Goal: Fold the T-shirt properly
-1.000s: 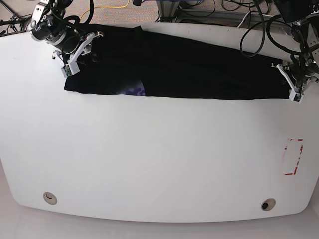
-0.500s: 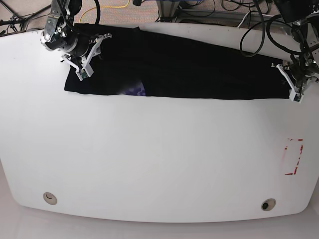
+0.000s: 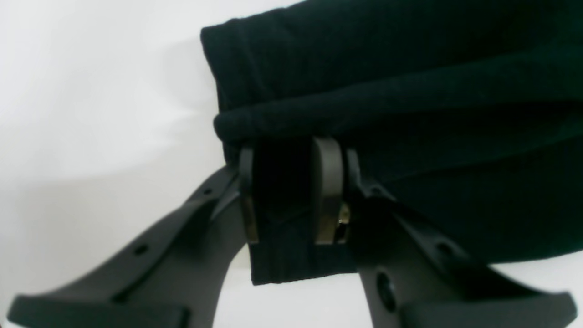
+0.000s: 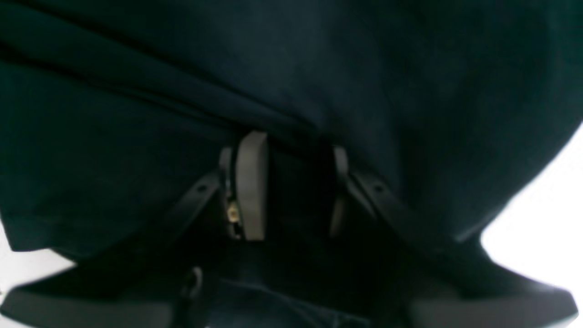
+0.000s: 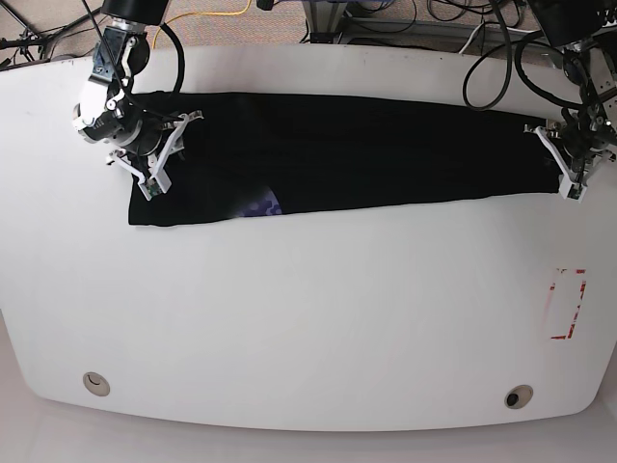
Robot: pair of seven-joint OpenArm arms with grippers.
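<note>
The black T-shirt (image 5: 366, 149) lies as a long folded band across the far part of the white table (image 5: 308, 309). A bit of its blue-purple print (image 5: 258, 204) shows at the front edge. My right gripper (image 5: 152, 179) is at the band's left end. In the right wrist view the right gripper (image 4: 291, 182) is shut on a fold of black cloth (image 4: 319, 68). My left gripper (image 5: 571, 183) is at the band's right end. In the left wrist view the left gripper (image 3: 284, 182) is shut on the shirt's corner (image 3: 364, 91).
A red-outlined mark (image 5: 567, 304) is on the table at the right. Two round holes (image 5: 95, 384) (image 5: 519, 396) sit near the front edge. Cables (image 5: 501, 58) hang behind the back edge.
My right gripper has moved toward the front with the shirt's left end. The shirt's back edge has come away from the table's back edge. The left gripper has hardly moved.
</note>
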